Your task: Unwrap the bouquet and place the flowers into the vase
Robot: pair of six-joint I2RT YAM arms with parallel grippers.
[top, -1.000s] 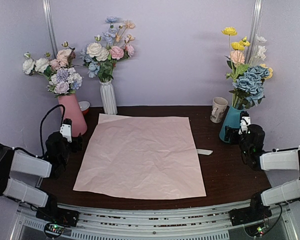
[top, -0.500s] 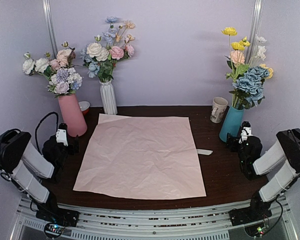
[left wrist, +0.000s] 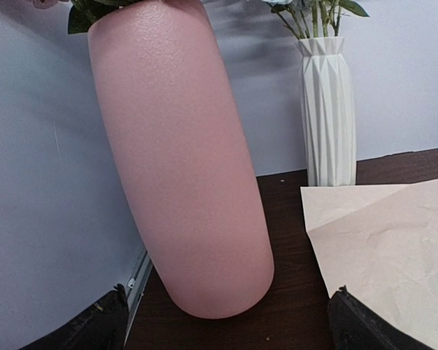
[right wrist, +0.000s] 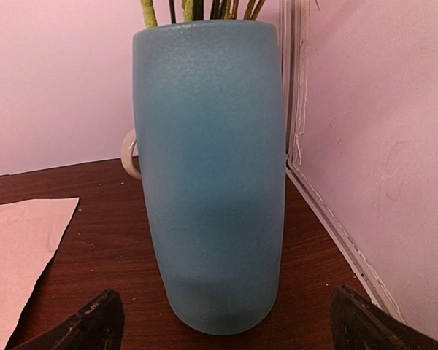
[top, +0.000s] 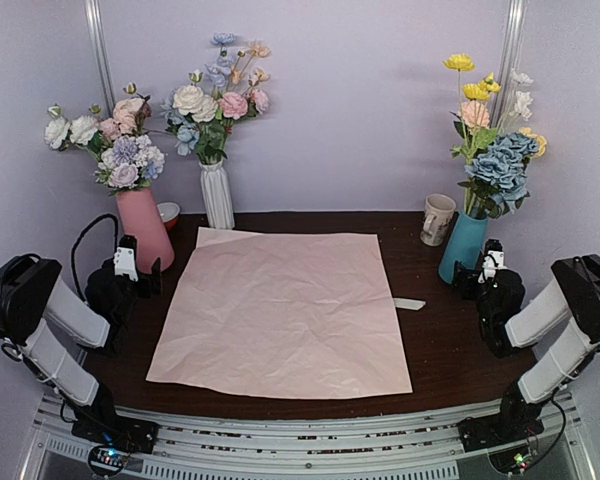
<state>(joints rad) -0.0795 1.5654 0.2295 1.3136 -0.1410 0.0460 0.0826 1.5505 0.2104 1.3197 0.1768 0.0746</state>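
1. Two dark fingers point(right wrist: 87, 324) of the right gripper point(right wrist: 228, 306) are spread wide and grip nothing.
2. The vase point(right wrist: 208, 182) stands upright just ahead of that gripper. A strip of bare wood shows between each finger and its teal wall, so nothing touches it.
3. Green stems poke out of the vase's mouth. Seen from above, the flowers point(top: 495, 150) rise from it against the back wall, with yellow blooms on top, a pale pink and a white one below, and the blue cluster lowest.
4. A cream mug point(top: 438, 218) stands just left of the vase, and its handle peeps out from behind the teal wall in the right wrist view.
5. The left gripper point(left wrist: 230, 306) is spread just as wide and is also empty. It faces the pink vase point(left wrist: 182, 160), close to it but not touching.
6. Past the pink vase, a white ribbed vase point(left wrist: 327, 109) stands by the back wall with its own pastel bunch. A small red bowl point(top: 168, 212) sits between the two.
7. The pink paper point(top: 285, 310) lies unfolded and creased in the middle of the table point(top: 450, 340), between the two arms, with a fold line across its far left corner.
8. A small pale strip point(top: 410, 303) lies on the wood just off the paper's right edge. I cannot tell what it is.
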